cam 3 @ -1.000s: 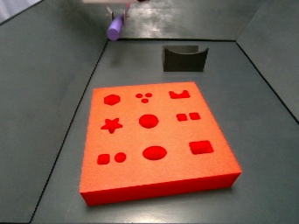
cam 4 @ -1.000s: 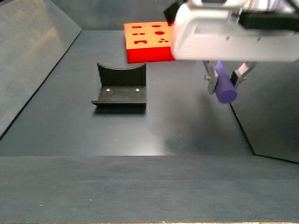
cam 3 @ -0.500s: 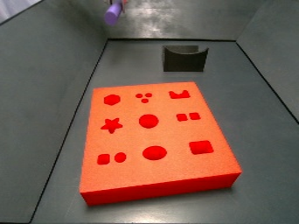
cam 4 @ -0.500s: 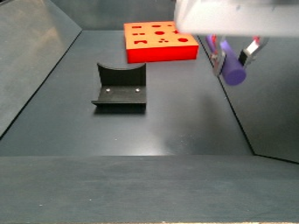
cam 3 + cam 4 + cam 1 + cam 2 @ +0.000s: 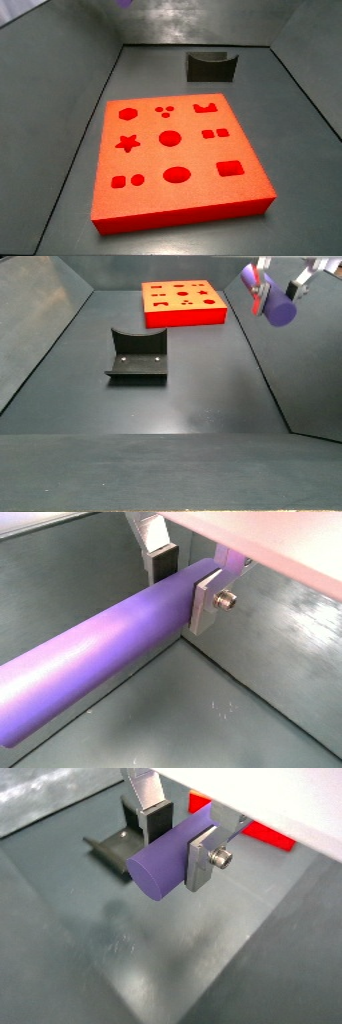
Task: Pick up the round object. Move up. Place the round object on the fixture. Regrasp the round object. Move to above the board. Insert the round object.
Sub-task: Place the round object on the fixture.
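Dark grey floor: my hand [image 5: 278, 288], clamped on the purple peg [image 5: 279, 308], has risen well above the fixture [image 5: 138, 355]; placing comes next.

light: soft, even, overhead | shadows: faint | glare: floor sheen | blur: slight

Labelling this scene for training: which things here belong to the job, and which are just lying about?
Job:
purple peg, clamped in the gripper, lifted above the floor
fixture
orange-red board

Lying about:
nothing else visible
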Controlling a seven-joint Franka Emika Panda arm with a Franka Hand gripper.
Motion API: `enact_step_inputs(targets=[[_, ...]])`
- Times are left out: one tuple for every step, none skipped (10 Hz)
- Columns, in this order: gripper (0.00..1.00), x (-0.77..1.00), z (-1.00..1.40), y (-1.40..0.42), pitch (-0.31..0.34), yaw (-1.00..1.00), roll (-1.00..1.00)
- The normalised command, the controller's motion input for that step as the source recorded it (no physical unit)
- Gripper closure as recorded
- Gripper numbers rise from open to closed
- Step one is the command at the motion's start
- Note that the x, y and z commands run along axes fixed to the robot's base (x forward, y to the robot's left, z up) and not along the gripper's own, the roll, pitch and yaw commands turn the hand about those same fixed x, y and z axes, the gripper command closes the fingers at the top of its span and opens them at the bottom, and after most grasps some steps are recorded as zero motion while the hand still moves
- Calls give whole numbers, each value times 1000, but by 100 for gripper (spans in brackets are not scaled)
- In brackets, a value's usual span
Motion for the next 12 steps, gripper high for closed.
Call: enact_step_inputs(targets=[[100, 1000, -338, -827, -434, -133, -359], [100, 1000, -335, -769, -347, -90, -300], [100, 1000, -318, -713, -254, -67, -245], [100, 1000, -289, -650, -146, -41, -195], [100, 1000, -280, -624, -106, -29, -177], [100, 1000, -263, -557, -61, -5, -131], [100, 1000, -248, -516, -46, -1, -116], [100, 1000, -229, -457, -36, 3, -105], [100, 1000, -221, -430, -35, 3, -104], [100, 1000, -203, -377, -29, 6, -102], [100, 1000, -193, -345, -25, 6, -98], [100, 1000, -179, -300, -24, 7, -89]])
